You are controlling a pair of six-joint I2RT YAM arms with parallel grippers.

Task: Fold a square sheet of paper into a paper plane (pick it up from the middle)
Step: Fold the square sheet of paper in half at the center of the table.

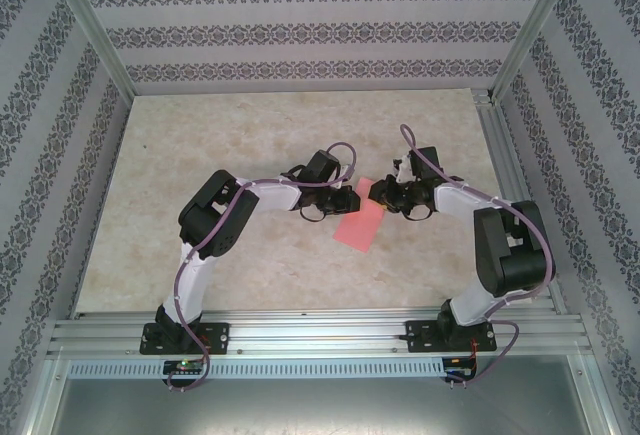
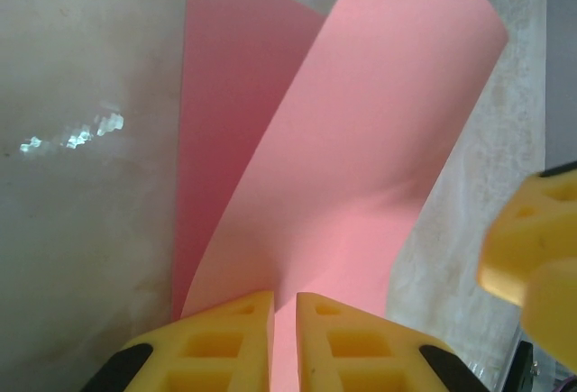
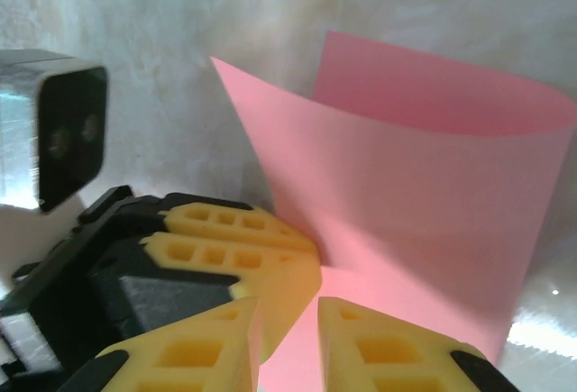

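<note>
- Left gripper point(image 2: 284, 342), bottom of frame: fingers clamped on the square sheet of paper point(image 2: 361, 158).
- Right gripper point(image 3: 288, 347), bottom of frame: slightly open at the same sheet.
- Sheet, centre of the top view: curled over loosely and uncreased; all folds apparently left to do.
- Table point(image 1: 250, 135): no legible writing or labels.

Our left arm point(image 1: 215, 217) rises from its base, bends at the elbow and reaches inward to the right. Our right arm point(image 1: 505, 245) is folded the same way and reaches inward to the left, so the two wrists face each other closely. Our left jaws are drawn nearly together, their yellow fingers point(image 2: 225, 342) pinching the square sheet of paper point(image 2: 361, 167). Our right jaws, fingers point(image 3: 397, 347) narrowly parted, are just beside them.
</note>
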